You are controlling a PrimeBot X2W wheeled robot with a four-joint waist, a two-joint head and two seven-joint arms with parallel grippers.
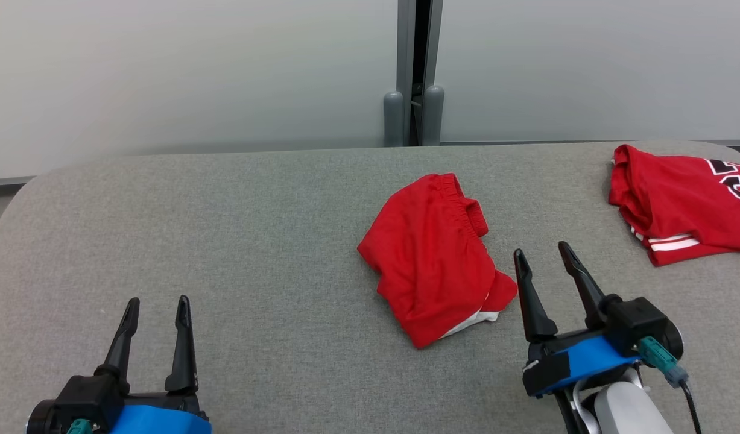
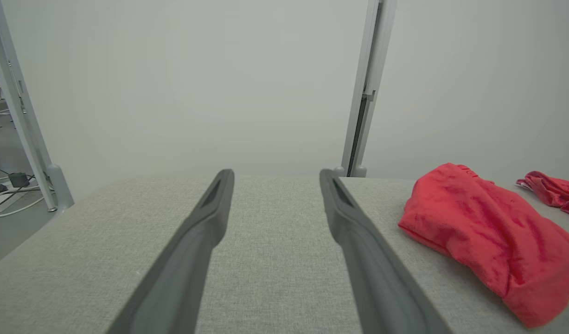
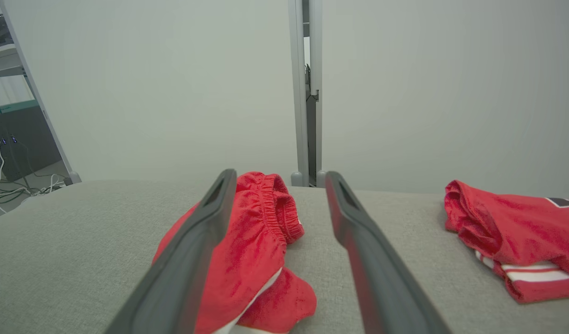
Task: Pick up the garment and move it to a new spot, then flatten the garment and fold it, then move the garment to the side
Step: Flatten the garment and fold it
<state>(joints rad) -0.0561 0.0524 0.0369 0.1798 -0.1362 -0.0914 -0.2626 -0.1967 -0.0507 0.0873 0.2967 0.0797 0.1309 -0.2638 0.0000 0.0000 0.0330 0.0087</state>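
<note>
Pickup pending: spread, empty right claw (image 1: 541,249) at four o'clock of crumpled red fabric shorts (image 1: 433,253) should next pinch them.

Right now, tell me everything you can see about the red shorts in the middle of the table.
The red shorts lie crumpled and doubled over on the grey fabric-covered table, near its middle. The cloth looks thin and soft. A gathered elastic waistband faces the far edge; a strip of white peeks out at the near corner. Nothing holds them: the open right end effector stands just beside them, not touching.
</note>
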